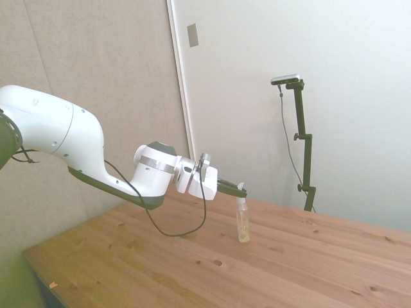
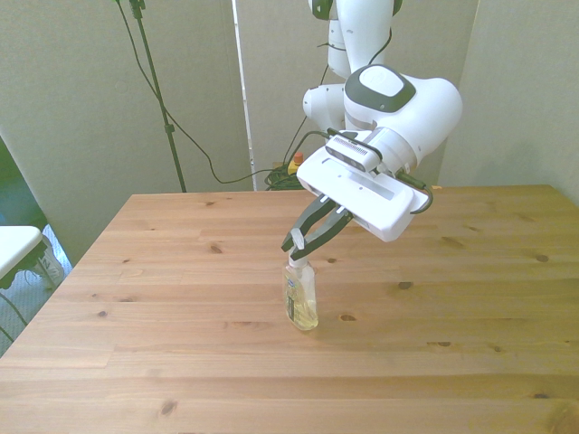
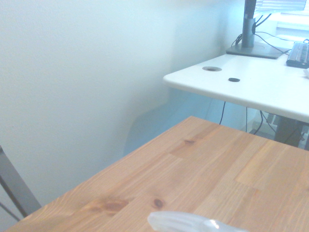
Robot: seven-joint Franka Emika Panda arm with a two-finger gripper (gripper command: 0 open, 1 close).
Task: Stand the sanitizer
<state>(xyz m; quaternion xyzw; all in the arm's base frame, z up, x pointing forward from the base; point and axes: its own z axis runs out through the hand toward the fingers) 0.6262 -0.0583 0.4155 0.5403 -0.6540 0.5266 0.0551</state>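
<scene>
- Pine-plank table [image 2: 470, 298] fills the lower half of the front view, its knotted boards running side to side before pale grey wall panels.
- At the centre of that frame the sanitizer [image 2: 301, 297] stands upright on the wood, a slim clear bottle with yellowish liquid pooled at its base and a white label on its side.
- From the side view the bottle [image 1: 243, 221] appears right of centre, its foot on the table and its white pump top at the gripper's tips.
- Gripper [image 2: 299, 245] reaches down at a slant from the upper right of the front view, its dark fingers [image 2: 318, 222] drawn in around the pump top; whether they truly press on it is hard to tell.
- White arm [image 1: 77, 147] stretches in from the left edge of the side view, a black cable [image 1: 186, 224] looping beneath the wrist.
- Close-up wrist view catches a blurred clear piece of the bottle [image 3: 188, 222] at the bottom edge, above bare planks.
- Beyond the table's edge in that view sits a white desk [image 3: 251, 82], upper right.
</scene>
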